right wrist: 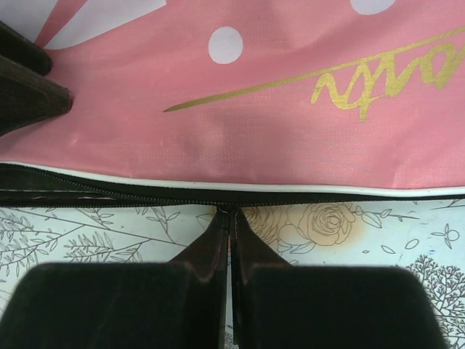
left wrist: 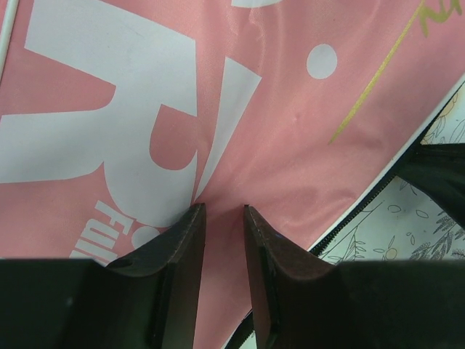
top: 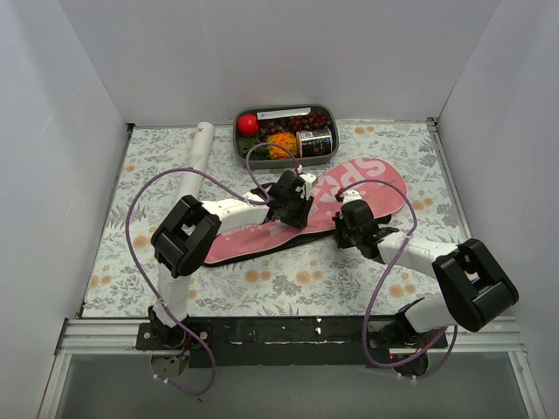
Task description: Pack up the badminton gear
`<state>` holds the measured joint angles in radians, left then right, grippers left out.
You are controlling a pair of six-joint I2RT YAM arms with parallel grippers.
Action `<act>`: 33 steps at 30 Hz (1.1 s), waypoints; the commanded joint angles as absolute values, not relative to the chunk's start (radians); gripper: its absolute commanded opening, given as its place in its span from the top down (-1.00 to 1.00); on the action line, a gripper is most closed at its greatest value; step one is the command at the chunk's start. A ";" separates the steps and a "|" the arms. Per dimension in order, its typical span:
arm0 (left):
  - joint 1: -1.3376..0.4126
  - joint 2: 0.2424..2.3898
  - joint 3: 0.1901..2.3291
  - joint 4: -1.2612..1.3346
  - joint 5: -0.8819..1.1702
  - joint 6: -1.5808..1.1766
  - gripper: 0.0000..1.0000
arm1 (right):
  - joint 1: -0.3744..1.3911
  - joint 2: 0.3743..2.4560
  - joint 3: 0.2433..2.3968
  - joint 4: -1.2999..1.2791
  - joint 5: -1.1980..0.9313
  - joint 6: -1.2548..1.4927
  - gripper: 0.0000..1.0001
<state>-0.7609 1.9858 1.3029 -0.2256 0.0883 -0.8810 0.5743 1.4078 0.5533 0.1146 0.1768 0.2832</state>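
Note:
The long pink bag (top: 349,188) with white lettering and black edging lies diagonally on the floral cloth. It fills the left wrist view (left wrist: 290,109) and the top of the right wrist view (right wrist: 254,109). My left gripper (top: 295,214) stands on the bag's middle, jaws narrowly apart and resting on the pink fabric (left wrist: 221,211). My right gripper (top: 345,230) is shut at the bag's near black zipper edge, on the zipper pull (right wrist: 229,211). The white tube (top: 194,161) lies at the far left. The rackets are hidden.
A grey food tray (top: 325,113) with a red ball (top: 247,124) and a can stands at the back, just beyond the bag. White walls enclose the table on three sides. The left gripper's finger shows at the upper left of the right wrist view (right wrist: 29,87).

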 commanded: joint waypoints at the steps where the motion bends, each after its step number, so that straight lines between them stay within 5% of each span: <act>1: -0.750 2.005 1.296 -0.333 0.083 -0.885 0.45 | 0.650 1.373 0.564 0.109 0.123 0.294 0.97; 21: -0.750 1.953 1.284 -0.301 0.164 -0.917 0.46 | 0.959 1.574 0.664 0.373 -0.017 0.486 0.97; 33: -0.749 1.752 1.321 -0.460 0.052 -0.876 -0.11 | 0.930 1.382 0.581 0.186 0.170 0.448 0.97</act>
<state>-0.7559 1.8969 1.2987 -0.3630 0.1490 -0.9146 0.9363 1.4506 0.6117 0.2344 0.1394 0.4480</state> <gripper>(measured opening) 0.536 0.021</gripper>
